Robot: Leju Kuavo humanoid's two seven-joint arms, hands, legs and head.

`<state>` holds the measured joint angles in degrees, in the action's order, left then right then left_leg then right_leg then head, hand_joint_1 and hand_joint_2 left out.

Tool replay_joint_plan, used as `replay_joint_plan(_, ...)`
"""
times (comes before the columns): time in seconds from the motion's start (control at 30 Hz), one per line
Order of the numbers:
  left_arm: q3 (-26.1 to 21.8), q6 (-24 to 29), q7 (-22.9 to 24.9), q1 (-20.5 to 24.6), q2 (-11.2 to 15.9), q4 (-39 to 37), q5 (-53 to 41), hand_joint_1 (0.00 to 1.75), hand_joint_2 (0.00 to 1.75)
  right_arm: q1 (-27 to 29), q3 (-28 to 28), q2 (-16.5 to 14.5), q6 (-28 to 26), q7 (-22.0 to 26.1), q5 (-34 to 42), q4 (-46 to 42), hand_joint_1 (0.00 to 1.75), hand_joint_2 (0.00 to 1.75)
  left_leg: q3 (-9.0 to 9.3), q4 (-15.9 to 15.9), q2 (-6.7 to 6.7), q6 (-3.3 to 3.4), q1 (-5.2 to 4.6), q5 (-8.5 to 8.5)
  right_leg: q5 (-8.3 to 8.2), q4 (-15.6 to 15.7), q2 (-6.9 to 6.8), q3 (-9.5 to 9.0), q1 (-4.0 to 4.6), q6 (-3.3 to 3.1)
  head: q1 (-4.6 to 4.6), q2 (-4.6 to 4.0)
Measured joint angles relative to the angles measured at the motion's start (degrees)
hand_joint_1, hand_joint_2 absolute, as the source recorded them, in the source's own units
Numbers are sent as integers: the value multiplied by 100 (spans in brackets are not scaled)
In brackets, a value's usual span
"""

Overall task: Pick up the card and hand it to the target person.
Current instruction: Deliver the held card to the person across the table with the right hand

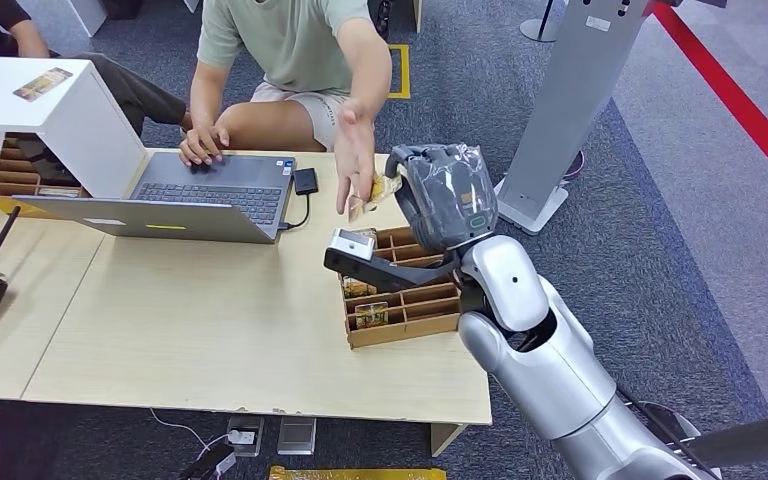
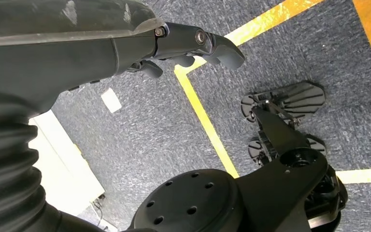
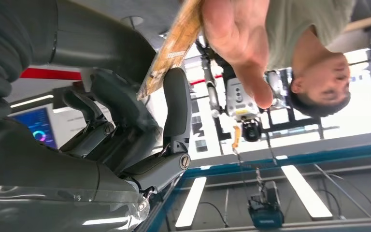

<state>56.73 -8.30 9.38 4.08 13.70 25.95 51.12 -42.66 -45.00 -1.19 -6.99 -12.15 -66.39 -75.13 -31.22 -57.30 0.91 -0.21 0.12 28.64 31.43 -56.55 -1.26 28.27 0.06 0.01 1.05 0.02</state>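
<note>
Right hand (image 1: pixel 447 192) raised over the table's right edge, clamped on the card (image 1: pixel 364 193), person's hand (image 1: pixel 352 160) touching the card, wooden tray (image 1: pixel 402 300) beneath, laptop (image 1: pixel 195 196) near the far edge, left hand (image 2: pixel 125 43) hanging empty, fingers loosely curled.

Office-like demo space: carpet (image 1: pixel 660 230), desk (image 1: pixel 210 330), laptop (image 1: pixel 200 195).

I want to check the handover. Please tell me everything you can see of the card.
The card is thin, flat and yellowish brown with a printed pattern too blurred to read. In the right wrist view it is seen nearly edge-on, tilted, with the right hand at one end and the person's hand touching the other. In the head view it is a small yellow patch between them, above the wooden tray.
</note>
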Motion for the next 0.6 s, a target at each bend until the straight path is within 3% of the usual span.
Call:
replay_joint_plan(0.03,0,-6,4,1,0,-9,0,0,175,0,2,4,19,-82,-38,32,171,175,0,0,0,0,0,0,0,0,0,0,0,0,0,0)
replay_joint_plan(0.1,0,-15,4,4,0,-23,0,0,175,2,13,10,39,-246,-116,102,130,175,0,0,0,0,0,0,0,0,0,0,0,0,0,1)
replay_joint_plan(0.17,1,-19,4,7,0,-38,0,0,175,11,37,16,58,-390,-190,172,46,175,0,0,0,0,0,0,0,0,0,0,0,0,-1,1)
replay_joint_plan(0.23,1,-14,4,10,0,-55,-1,0,175,20,65,18,70,-488,-243,226,0,175,-1,0,0,0,0,0,0,0,0,1,0,0,0,0)
replay_joint_plan(0.43,1,-66,0,17,0,-90,-71,0,175,119,131,41,157,-526,-115,288,0,175,0,0,0,0,0,0,0,0,0,2,0,0,-1,0)
replay_joint_plan(0.6,1,-109,-16,18,0,-132,-94,0,175,375,302,105,421,-559,516,53,0,175,1,0,1,0,0,0,0,0,0,3,0,0,1,0)
